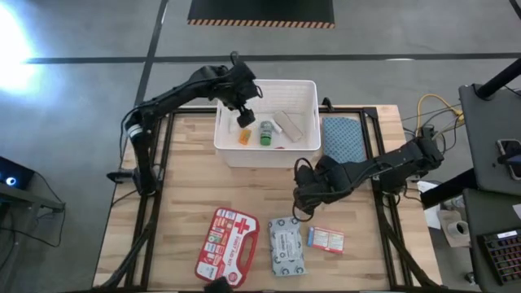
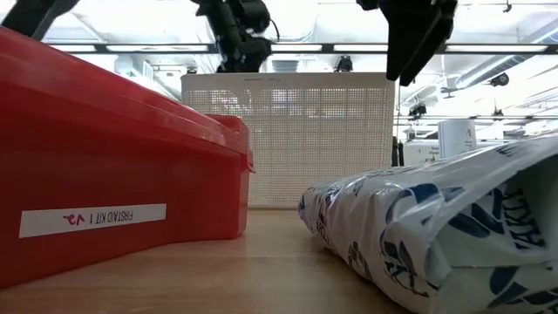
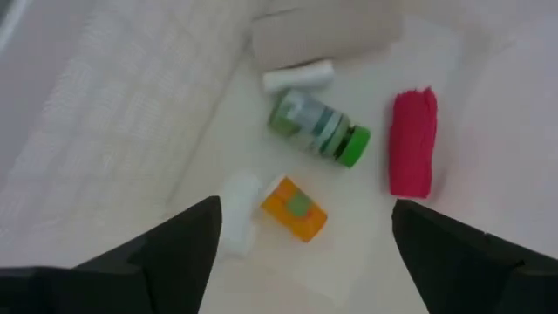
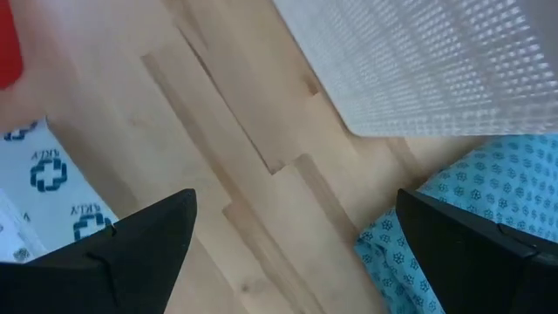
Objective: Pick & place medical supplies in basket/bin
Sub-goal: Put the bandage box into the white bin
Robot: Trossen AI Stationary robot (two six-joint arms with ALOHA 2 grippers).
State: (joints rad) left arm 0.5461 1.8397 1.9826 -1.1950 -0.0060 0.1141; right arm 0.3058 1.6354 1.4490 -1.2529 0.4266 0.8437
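Basket: white tub [image 1: 305, 91] at the far edge of the wooden table [image 1: 187, 179], about mid-width.
Inside the basket: orange piece [image 3: 295, 209], green bottle [image 3: 318, 131], red roll [image 3: 411, 141], white roll [image 3: 298, 77] and a small white piece [image 3: 237, 216], all lying on the floor of the tub.
First-aid case: red case with red cross on a white label [image 1: 227, 245] at the near edge, left of centre.
Wipes pack: grey-white pack [image 1: 286, 244] just right of the case.
Small box: red-white box [image 1: 326, 238] just right of the wipes pack.
Left gripper: [image 1: 244, 114] over the basket's left part, above the orange piece, fingers spread, nothing between them.
Right gripper: [image 1: 303, 198] above bare table between basket and wipes pack, fingers spread, holding nothing.
Cloth: blue folded cloth [image 1: 342, 136] beside the basket's right wall.
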